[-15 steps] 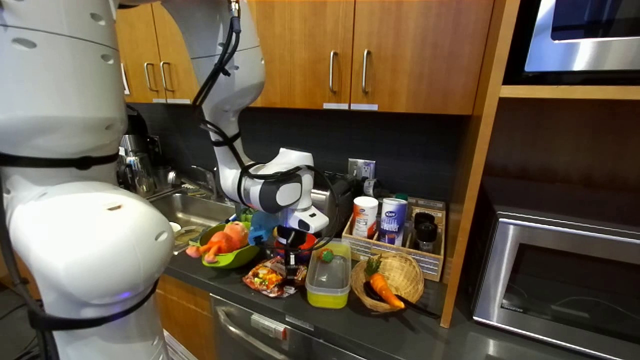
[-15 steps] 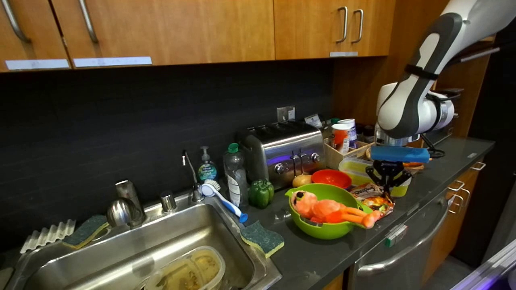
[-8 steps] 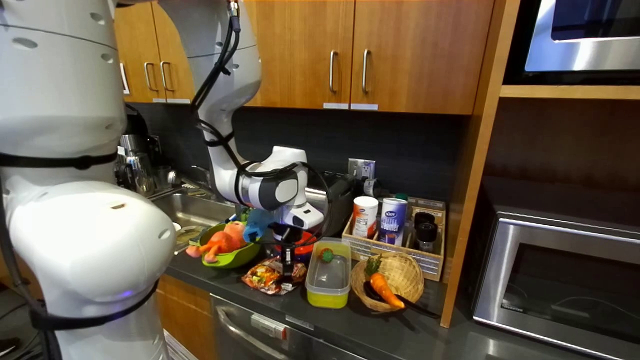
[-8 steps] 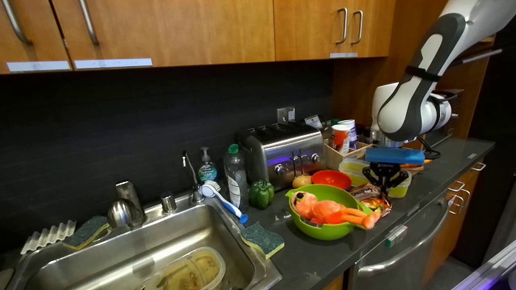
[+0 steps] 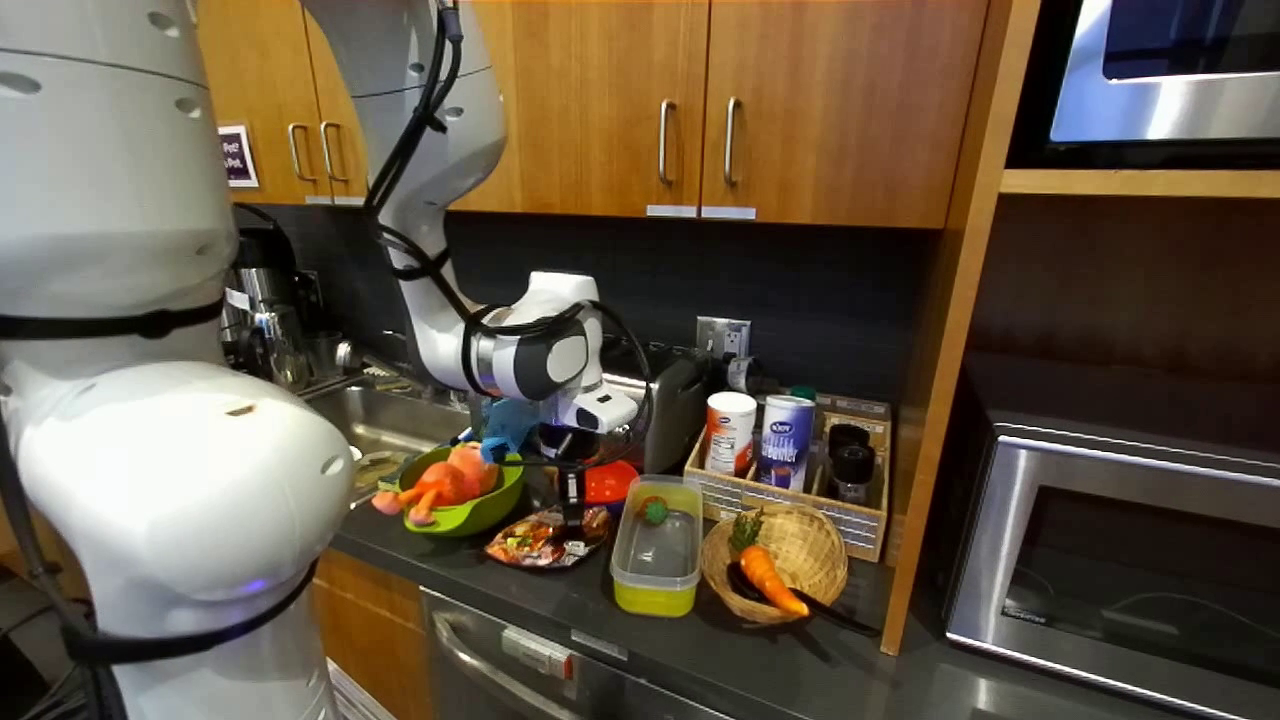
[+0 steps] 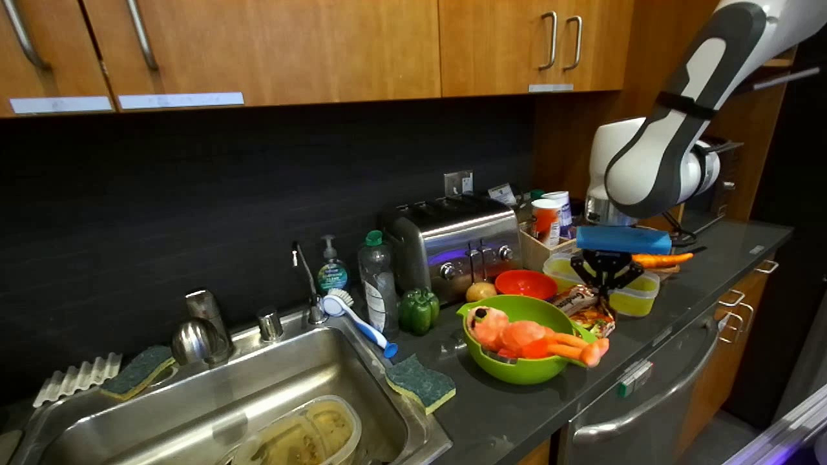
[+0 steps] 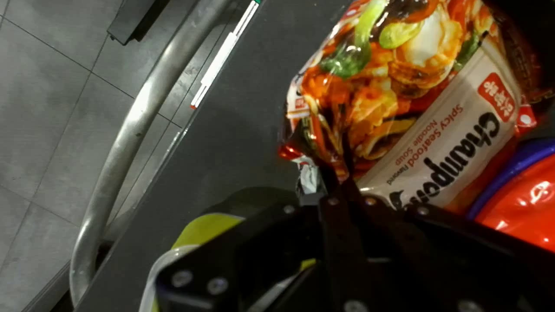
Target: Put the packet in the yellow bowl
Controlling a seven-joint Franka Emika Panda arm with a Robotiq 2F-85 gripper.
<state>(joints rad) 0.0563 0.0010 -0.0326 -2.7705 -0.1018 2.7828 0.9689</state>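
The packet, reddish-orange and crinkly with a pale band, hangs from my gripper just above or on the dark counter; I cannot tell exactly. It also shows in an exterior view and fills the upper right of the wrist view. My gripper is shut on the packet's edge, seen also in an exterior view and the wrist view. The yellow bowl stands beside the packet, with a small red-green object inside. It also shows in an exterior view, partly behind the gripper, and in the wrist view.
A red bowl stands behind the packet. A green bowl with an orange plush toy is close on the sink side. A woven basket with a carrot stands past the yellow bowl. The toaster and condiment box are behind.
My gripper, shut on the packet, has moved up and toward the green bowl, back from the counter edge. The packet has shifted along with it. The bowls have not moved noticeably.
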